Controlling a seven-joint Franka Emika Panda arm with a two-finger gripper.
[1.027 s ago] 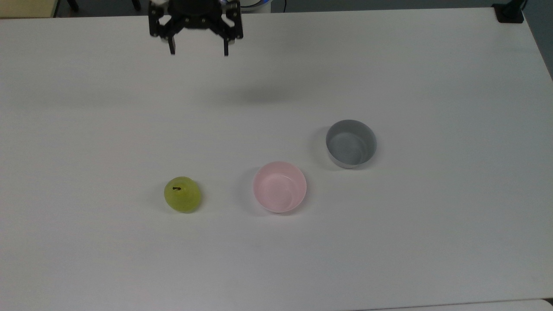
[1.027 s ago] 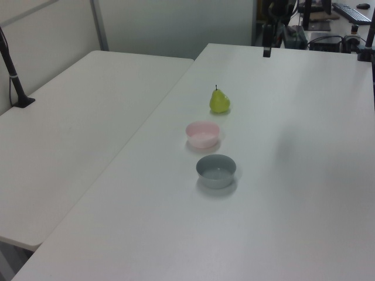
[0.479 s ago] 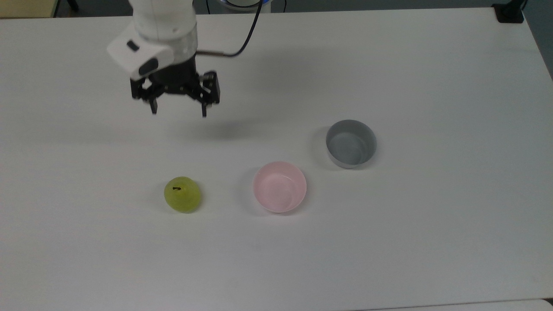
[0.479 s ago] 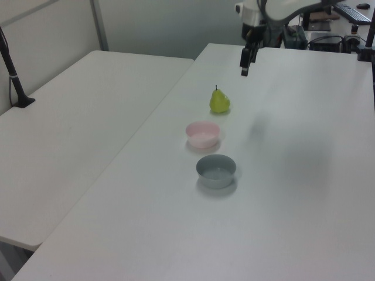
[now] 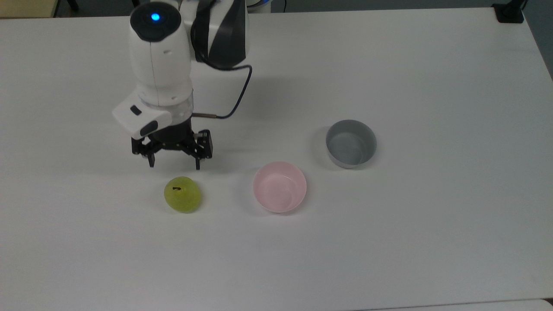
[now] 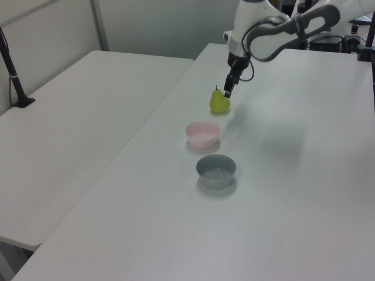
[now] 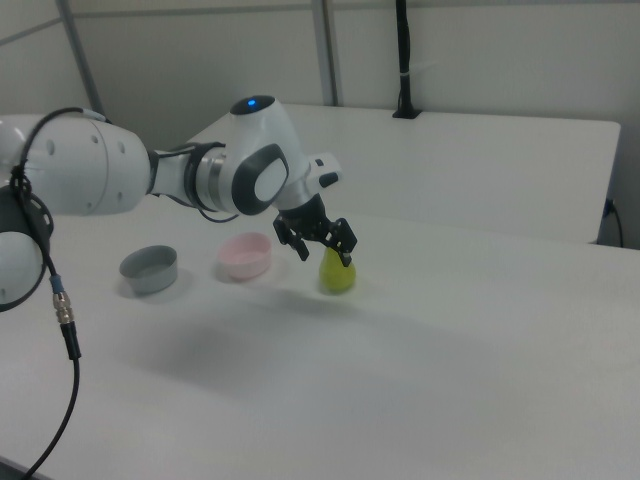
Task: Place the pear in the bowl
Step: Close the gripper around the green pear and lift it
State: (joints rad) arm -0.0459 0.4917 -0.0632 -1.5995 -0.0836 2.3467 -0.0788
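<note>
The table [image 5: 389, 259] is carrying three things in a loose row: a grey bowl [image 5: 351, 143], the pink bowl [image 5: 280, 187] and the pear [image 5: 182, 194]. In the top view the pear is sitting upright, stem up, to the left of the pink bowl and well apart from it, with nothing touching it.

The arm [image 5: 160, 65] is reaching over the table and the claw [image 5: 173, 164] is hovering just beside the pear, on the side nearer the top view's upper edge, its two fingers standing apart and holding nothing. In the left view the claw [image 6: 228, 89] is hanging near the stem; how high it is sitting above the fruit is hard to judge.

The pear is looking smooth and glossy, probably light and firm, so it is likely to slip or roll under a pinch. The rounded lower belly is offering the widest, steadiest hold, with the fingers straddling it from above; the narrow top and thin stem are looking like poor places to grip.
</note>
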